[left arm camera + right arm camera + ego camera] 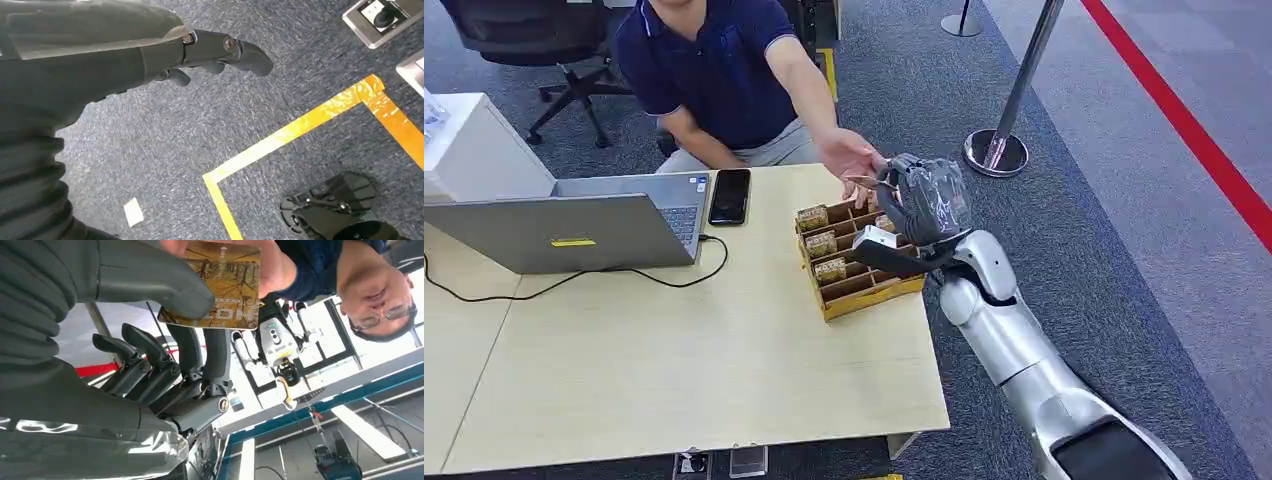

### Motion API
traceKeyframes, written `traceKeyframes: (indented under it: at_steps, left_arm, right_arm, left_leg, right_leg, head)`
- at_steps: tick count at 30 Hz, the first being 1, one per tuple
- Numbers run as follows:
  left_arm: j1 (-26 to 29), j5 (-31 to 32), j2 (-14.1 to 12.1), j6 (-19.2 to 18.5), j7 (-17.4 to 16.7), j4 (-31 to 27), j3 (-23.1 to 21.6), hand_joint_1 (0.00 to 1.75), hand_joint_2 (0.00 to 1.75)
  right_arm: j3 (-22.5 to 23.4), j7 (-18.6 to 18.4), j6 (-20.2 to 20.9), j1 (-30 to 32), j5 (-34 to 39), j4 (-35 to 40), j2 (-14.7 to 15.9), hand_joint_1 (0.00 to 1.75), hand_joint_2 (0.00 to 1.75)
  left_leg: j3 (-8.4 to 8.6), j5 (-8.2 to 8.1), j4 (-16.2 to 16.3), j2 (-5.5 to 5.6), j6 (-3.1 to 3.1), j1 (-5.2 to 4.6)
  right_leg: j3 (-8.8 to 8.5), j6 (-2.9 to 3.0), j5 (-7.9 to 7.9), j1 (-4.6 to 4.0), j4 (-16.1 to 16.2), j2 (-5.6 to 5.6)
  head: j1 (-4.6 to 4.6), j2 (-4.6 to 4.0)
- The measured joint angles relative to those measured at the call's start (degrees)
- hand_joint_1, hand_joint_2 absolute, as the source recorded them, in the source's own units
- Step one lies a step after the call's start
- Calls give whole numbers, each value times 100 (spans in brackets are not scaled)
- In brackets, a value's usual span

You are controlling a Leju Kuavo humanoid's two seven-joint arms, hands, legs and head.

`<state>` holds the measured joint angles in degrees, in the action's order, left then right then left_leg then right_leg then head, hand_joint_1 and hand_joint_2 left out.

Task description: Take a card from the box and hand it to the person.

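My right hand (165, 365) pinches a gold-brown card (220, 287) between thumb and fingers (200, 347), raised above the wooden box (856, 262) at the counter's (694, 370) far right edge. The person's hand (852, 158) touches the card's far end. My left hand (150, 55) hangs over blue carpet (210, 130), fingers loosely apart, grasping nothing. A laptop (574, 228) and phone (730, 195) lie left of the box.
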<state>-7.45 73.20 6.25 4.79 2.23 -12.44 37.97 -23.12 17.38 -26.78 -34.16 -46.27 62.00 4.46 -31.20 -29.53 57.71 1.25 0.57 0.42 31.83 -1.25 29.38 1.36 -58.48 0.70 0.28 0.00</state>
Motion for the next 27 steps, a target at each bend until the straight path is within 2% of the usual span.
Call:
traceKeyframes:
  at_steps: [5,14,15,16,17,18,21,27]
  left_arm:
    - [-5,50,2,-11,0,0,0,0,175]
    - [-48,166,13,-131,31,0,-61,0,175]
    - [-48,197,13,-134,22,0,-77,0,175]
    - [-48,221,13,-131,13,0,-96,0,175]
    - [-48,236,13,-131,13,0,-124,0,175]
    - [-48,236,13,-131,17,0,-138,0,0]
    - [-55,179,18,-94,122,0,-140,0,0]
    - [-85,195,26,-72,96,0,-142,0,0]
  right_arm:
    - [24,2,-223,-178,-138,-422,-288,175,175]
    - [124,107,-397,-299,-136,-854,-406,175,175]
    - [127,123,-402,-301,-127,-878,-411,141,175]
    - [133,131,-422,-302,-124,-902,-413,0,175]
    - [146,136,-441,-302,-122,-924,-415,0,175]
    - [155,136,-446,-302,-122,-937,-415,0,175]
    - [201,118,-456,-298,-120,-946,-411,0,175]
    - [286,74,-474,-294,-114,-944,-411,0,175]
  left_leg:
    - [-1,0,1,1,0,0]
    - [0,0,2,0,0,0]
    - [1,0,2,0,0,0]
    - [1,0,2,1,0,0]
    - [1,0,2,1,0,0]
    - [1,0,2,1,0,0]
    - [1,0,2,0,0,0]
    - [0,0,2,0,0,0]
  right_leg:
    - [-1,0,0,0,0,-1]
    - [-1,0,0,0,1,0]
    - [0,0,0,0,1,0]
    - [-1,0,0,0,1,0]
    - [-1,0,0,0,1,-1]
    - [-1,0,0,0,1,-1]
    - [0,0,0,0,1,0]
    - [1,0,0,0,1,0]
  head:
    - [2,0]
    - [7,0]
    - [4,0]
    - [0,0]
    - [-2,0]
    - [-2,0]
    - [2,0]
    - [9,0]
